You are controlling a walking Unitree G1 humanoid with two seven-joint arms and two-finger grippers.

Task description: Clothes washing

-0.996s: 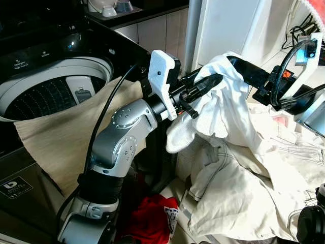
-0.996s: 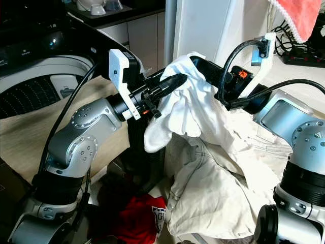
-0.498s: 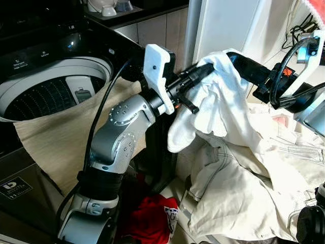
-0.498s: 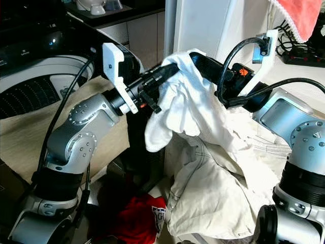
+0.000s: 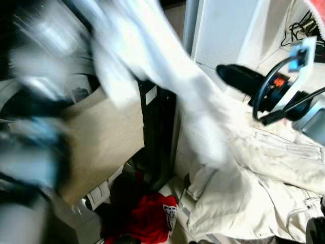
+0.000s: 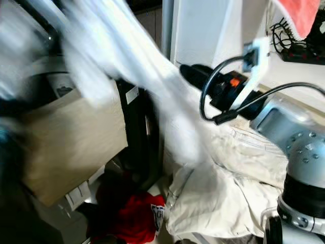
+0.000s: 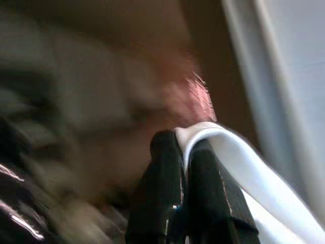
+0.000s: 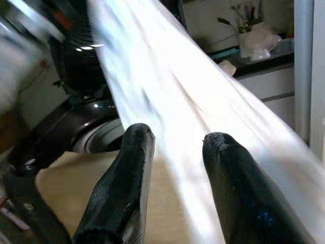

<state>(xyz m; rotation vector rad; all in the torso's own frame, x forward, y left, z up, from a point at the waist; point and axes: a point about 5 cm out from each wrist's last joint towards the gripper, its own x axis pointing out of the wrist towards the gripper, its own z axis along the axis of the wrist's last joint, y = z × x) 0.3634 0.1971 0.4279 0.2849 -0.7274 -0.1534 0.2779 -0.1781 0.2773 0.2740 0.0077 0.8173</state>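
A white garment is stretched as a blurred streak from the cream clothes pile up and to the left, over the washer side. In the left wrist view my left gripper is shut on a fold of that white cloth. The left arm is a motion blur at the left. My right gripper is open beside the streak and holds nothing; in the right wrist view its fingers stand apart with the white cloth passing beyond them.
A beige cloth hangs over the washer's front edge. A black stand rises between washer and pile. A red garment lies on the floor below. A pink towel hangs at the upper right.
My left arm has swung fast up and left, dragging the white garment with it. The garment has come off the right gripper, which stays about where it was.
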